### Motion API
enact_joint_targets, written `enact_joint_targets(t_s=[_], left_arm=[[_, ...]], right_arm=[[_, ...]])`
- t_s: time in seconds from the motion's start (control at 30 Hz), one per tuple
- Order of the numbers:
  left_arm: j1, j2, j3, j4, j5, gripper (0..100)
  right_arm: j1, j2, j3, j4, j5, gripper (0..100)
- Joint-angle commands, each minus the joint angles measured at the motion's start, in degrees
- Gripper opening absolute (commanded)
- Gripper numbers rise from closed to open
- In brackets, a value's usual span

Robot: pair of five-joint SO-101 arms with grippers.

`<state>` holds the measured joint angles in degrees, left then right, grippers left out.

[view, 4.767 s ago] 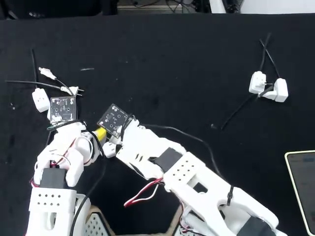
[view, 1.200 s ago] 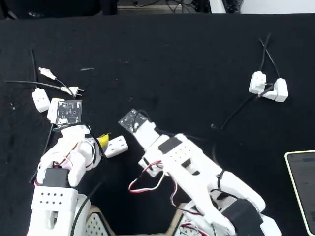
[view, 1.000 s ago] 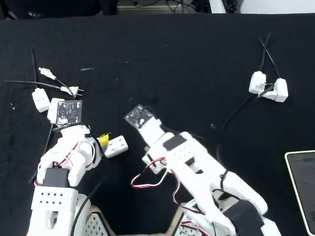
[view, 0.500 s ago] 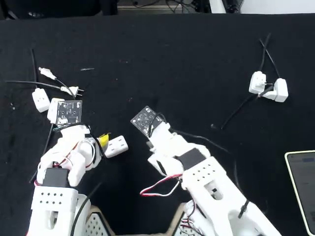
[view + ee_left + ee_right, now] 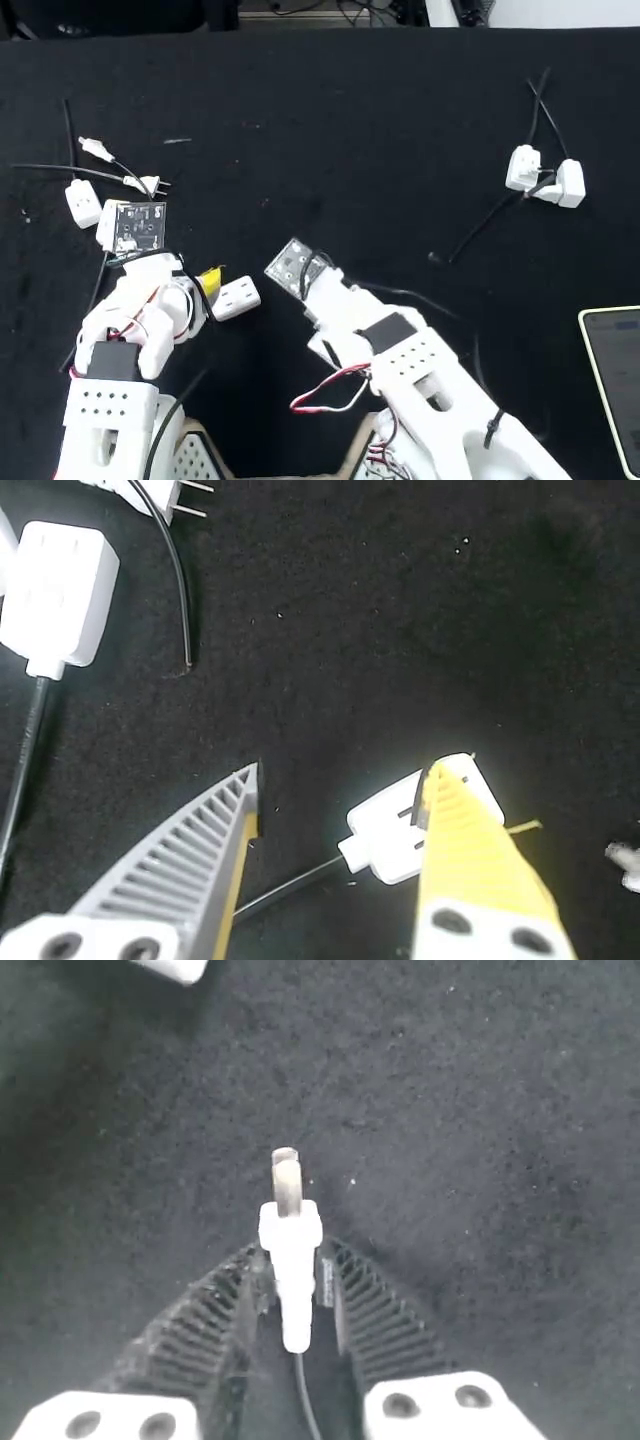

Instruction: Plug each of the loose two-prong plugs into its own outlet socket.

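A white outlet socket (image 5: 400, 830) lies on the black table between the fingers of my open left gripper (image 5: 343, 772), close against its yellow finger (image 5: 470, 860). From above, this socket (image 5: 237, 297) sits just right of the left gripper (image 5: 205, 284). My right gripper (image 5: 293, 1255) is just starting to open around a white two-prong plug (image 5: 289, 1225), prongs pointing away from the wrist and its thin cord trailing back between the fingers. The right arm's wrist board (image 5: 293, 268) hovers a little right of the socket.
Another white socket (image 5: 82, 203) and two loose plugs (image 5: 95, 148) (image 5: 150, 183) with black cords lie at the far left. A pair of white sockets (image 5: 545, 178) sits at the far right. A tablet (image 5: 615, 370) lies at the right edge.
The right arm has swung right, away from the left gripper and socket, then drawn back toward the front, its wrist turning. The left arm has barely shifted.
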<state>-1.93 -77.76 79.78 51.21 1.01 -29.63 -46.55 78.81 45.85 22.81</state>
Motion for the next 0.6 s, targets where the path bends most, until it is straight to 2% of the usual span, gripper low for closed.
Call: enact_joint_targets(t_s=[0.0, 0.57], left_arm=[[0.1, -0.6, -0.5, -1.0, -0.4, 26], [0.1, -0.6, -0.3, -1.0, -0.5, 26]], right_arm=[[-0.6, -1.7, -0.6, 0.8, 1.1, 7.6], [-0.6, -1.6, -1.0, 2.4, 0.9, 7.7]])
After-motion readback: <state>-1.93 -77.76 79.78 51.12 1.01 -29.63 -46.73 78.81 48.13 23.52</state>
